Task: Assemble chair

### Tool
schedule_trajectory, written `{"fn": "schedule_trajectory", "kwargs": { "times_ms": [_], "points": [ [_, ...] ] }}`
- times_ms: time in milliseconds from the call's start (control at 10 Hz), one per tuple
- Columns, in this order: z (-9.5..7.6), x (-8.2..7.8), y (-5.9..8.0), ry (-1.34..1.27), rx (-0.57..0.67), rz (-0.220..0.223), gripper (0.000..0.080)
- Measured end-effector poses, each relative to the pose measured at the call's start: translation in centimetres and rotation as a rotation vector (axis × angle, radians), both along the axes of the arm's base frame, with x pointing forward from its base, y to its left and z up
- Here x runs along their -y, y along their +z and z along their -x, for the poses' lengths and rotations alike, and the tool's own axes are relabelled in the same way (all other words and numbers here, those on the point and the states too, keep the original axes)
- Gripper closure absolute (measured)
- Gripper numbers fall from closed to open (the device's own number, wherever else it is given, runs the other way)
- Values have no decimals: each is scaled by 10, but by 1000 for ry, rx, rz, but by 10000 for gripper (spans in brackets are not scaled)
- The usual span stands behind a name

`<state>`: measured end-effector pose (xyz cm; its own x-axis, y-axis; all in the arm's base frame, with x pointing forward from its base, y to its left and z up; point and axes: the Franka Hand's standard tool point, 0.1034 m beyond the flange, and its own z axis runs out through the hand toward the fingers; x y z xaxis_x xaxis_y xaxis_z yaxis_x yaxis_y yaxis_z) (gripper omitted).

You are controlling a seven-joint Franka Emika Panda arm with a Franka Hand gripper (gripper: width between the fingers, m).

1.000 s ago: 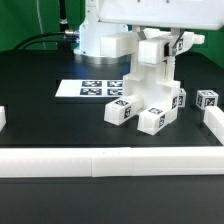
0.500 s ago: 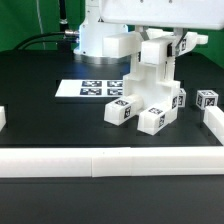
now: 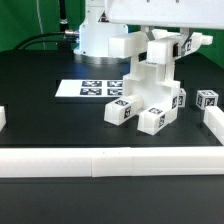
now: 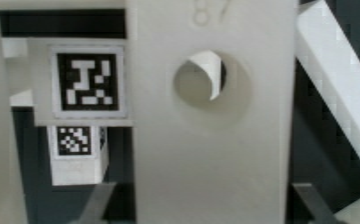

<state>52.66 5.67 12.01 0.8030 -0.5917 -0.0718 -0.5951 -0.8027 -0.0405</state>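
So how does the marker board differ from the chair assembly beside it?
The marker board lies flat and thin; the chair assembly stands tall and chunky. The marker board's tags all face up; the chair assembly's tags face sideways on several pieces. Both are white with black-and-white tags.

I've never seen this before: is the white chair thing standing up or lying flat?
Standing up. The chair rises tall from the table on its tagged lower blocks, with the gripper at its top.

marker board (image 3: 97,88): flat on table (image 3: 40,110) | border rail (image 3: 100,163): front edge | cable (image 3: 38,42): rear
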Motion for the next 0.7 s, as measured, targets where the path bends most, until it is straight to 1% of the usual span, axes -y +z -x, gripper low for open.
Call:
{"fn": "schedule_trajectory", "kwargs": {
  "times_ms": [300,700],
  "points": [
    [4,3,-6,-18,-6,6,515],
    [5,3,-8,-16,-9,7,515]
  ]
}}
